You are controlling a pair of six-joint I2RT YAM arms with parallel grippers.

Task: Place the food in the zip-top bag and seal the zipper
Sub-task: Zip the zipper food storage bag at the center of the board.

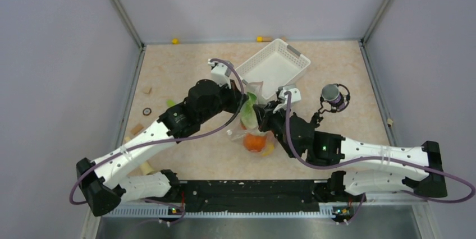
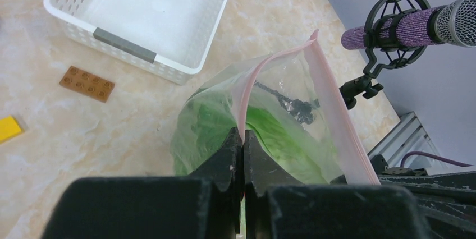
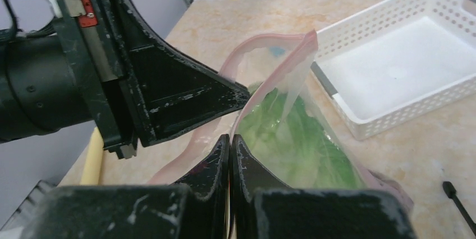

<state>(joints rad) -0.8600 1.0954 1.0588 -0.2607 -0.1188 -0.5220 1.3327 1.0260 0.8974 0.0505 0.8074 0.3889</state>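
At the left edge of the counter (image 1: pixel 185 65), a few small blocks (image 1: pixel 137 128) lie scattered, too small in the overhead view to tell apart. The left arm (image 1: pixel 146 138) rises from its base at the near left corner and reaches diagonally toward the middle, with its wrist bent over the zip-top bag (image 2: pixel 292 82). From above, that wrist hides its own fingertips. Its wrist camera shows the left pincer (image 2: pixel 242 137) pressed together on the pinkish zipper (image 2: pixel 340 104), pinching one lip of the mouth. The bag stands in the middle of the counter between the two wrists, just in front of the white basket (image 2: pixel 222 14), with its mouth held up and gaping. The green lettuce (image 2: pixel 213 121) fills its upper part behind the film. The pincer bodies cut off the bag's lower half in both wrist views. From overhead, the orange (image 1: pixel 254 142) and a yellow piece (image 1: pixel 270 150) sit at the near end of the bag, but the crinkled plastic makes it unclear whether they are fully inside. A thin dark shape (image 2: pixel 294 106) shows through the film and is too blurred to name. The right pincer (image 3: pixel 230 141) is also pressed together, pinching the zipper's other lip, close to and facing the left one. The right arm (image 1: pixel 365 152) stretches low from the near right corner toward the centre. A thin black object (image 3: pixel 456 197) near it runs out of the right wrist view. On the far right, a microphone (image 1: pixel 334 96) stands well apart from the bag.
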